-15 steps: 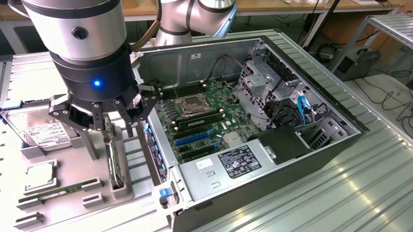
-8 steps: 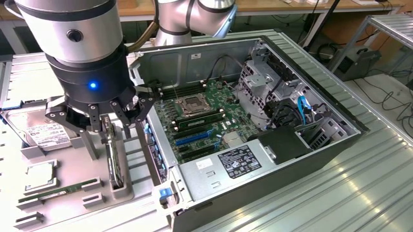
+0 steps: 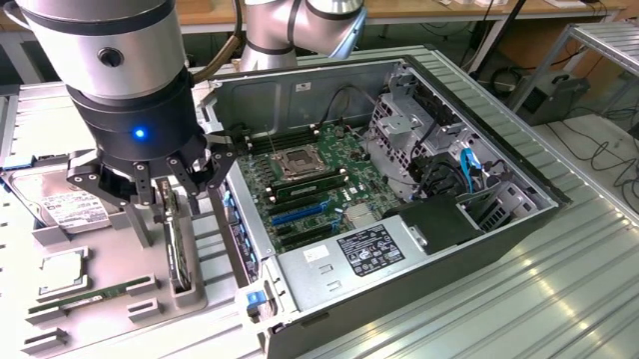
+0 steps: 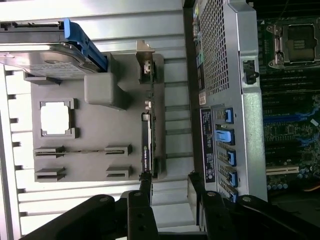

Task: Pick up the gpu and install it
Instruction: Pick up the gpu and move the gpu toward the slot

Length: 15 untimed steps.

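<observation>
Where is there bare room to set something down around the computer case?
Free: the ribbed table on the exterior view's right of the computer case. Crowded: the parts tray, with hard drive, processor, RAM stick and the gpu under the open gripper.

1. Nothing here can be read word for word.
2. The black label (image 3: 367,250) on the power supply (image 3: 299,273) has white print and small marks, all too fine to read.
3. The white label (image 3: 72,209) on the hard drive (image 3: 40,183) has dark lines, illegible.
4. The strip label (image 4: 206,145) on the computer case (image 4: 235,75) is unreadable.
5. The gpu (image 4: 146,135) has a small pale marking on its edge, too small to tell.
</observation>
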Each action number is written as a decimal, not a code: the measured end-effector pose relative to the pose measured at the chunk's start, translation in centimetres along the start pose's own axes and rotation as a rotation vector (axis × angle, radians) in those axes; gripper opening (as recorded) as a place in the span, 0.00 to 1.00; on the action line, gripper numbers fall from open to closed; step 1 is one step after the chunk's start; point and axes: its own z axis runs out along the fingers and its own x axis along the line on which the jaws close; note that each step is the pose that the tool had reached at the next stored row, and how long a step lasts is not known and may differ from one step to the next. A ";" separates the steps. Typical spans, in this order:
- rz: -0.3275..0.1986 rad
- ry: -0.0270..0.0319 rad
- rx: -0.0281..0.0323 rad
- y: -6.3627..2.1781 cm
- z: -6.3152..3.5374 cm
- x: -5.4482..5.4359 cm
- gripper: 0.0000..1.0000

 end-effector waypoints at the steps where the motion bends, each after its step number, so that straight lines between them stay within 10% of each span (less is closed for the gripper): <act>1: 0.000 0.0000 0.0000 0.02 0.03 0.0 0.42; 15: 0.000 -0.0002 0.0020 2.94 4.98 1.9 0.42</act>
